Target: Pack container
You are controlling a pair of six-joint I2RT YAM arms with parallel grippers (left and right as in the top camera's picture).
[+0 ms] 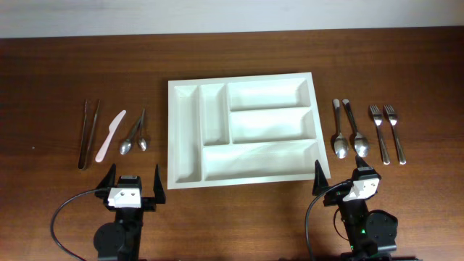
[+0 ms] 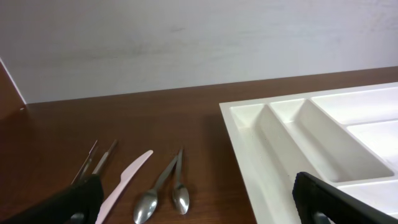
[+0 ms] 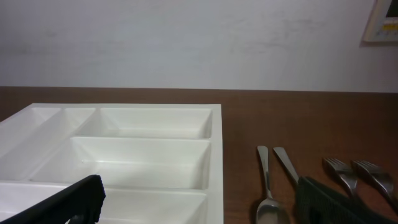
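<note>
The white cutlery tray [image 1: 172,138] lies mid-table with all five compartments empty; it also shows in the left wrist view [image 2: 239,134] and the right wrist view [image 3: 214,155]. Left of it lie tongs [image 1: 88,134], a pale pink knife [image 1: 110,135] and two small spoons [image 1: 135,135]. Right of it lie two large spoons [image 1: 349,129] and two forks [image 1: 387,132]. My left gripper [image 1: 133,181] is open and empty near the front edge, below the small spoons. My right gripper [image 1: 342,176] is open and empty by the tray's front right corner.
The dark wooden table [image 1: 65,72] runs to a pale wall at the back. Cables loop from both grippers at the front edge.
</note>
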